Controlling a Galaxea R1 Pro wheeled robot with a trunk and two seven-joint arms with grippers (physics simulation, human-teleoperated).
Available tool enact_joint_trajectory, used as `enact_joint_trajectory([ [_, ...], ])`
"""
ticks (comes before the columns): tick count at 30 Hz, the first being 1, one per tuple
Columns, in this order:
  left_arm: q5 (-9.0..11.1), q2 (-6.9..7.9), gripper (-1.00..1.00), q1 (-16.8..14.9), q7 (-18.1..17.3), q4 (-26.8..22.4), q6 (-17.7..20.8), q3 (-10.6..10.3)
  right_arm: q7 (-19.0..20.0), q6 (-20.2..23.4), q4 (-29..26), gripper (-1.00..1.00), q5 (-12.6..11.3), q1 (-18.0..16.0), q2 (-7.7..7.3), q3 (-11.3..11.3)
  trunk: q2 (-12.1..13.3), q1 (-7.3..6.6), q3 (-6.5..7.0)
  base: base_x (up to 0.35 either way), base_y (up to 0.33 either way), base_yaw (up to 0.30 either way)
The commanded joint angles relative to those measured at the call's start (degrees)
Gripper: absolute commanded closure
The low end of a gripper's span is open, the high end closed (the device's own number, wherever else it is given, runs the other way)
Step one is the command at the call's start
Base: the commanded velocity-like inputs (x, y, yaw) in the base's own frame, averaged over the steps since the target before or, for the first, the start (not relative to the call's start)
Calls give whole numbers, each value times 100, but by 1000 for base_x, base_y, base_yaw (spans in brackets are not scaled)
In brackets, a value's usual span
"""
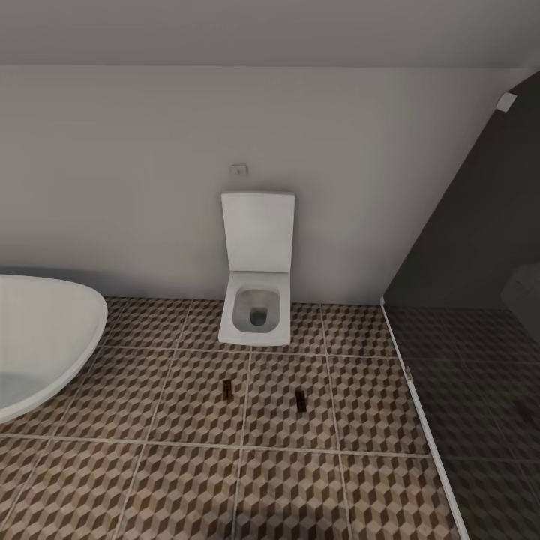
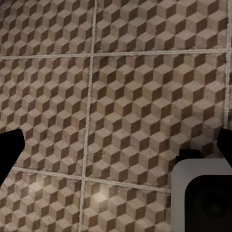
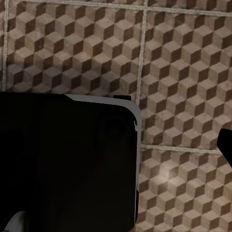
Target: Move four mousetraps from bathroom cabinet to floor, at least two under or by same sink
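Two mousetraps lie on the bathroom floor [image 1: 187, 480] in front of the toilet. One mousetrap [image 1: 226, 388] is to the left and the other [image 1: 301, 399] to the right, about a tile apart. Both look small and dark from here. The left gripper [image 2: 116, 147] hangs over bare patterned tiles, open, with its dark fingertips [image 2: 9, 150] at the picture's two sides and nothing between them. The right gripper [image 3: 116, 145] is open over the tiles too; one fingertip [image 3: 226, 144] shows and the other is hidden behind a dark robot part. The cabinet and the sink are out of view.
A white toilet [image 1: 256, 304] with its lid up stands against the back wall. A white oval tub [image 1: 45, 337] juts in at the left. A dark glass shower partition [image 1: 480, 247] and its floor rail [image 1: 424, 427] close off the right. Robot body parts [image 3: 67, 164] crowd the right wrist view.
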Motion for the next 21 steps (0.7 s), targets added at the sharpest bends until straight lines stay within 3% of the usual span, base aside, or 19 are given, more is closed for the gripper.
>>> enact_joint_trajectory([
  [1,15,-3,-100,-7,25,18,-25,-49,22,-19,5,-100,-22,-3,-2,16,-9,3,-8,0,0,0],
  [21,15,-3,-100,-7,25,18,-25,-49,22,-19,5,-100,-22,-3,-2,16,-9,3,-8,0,0,0],
])
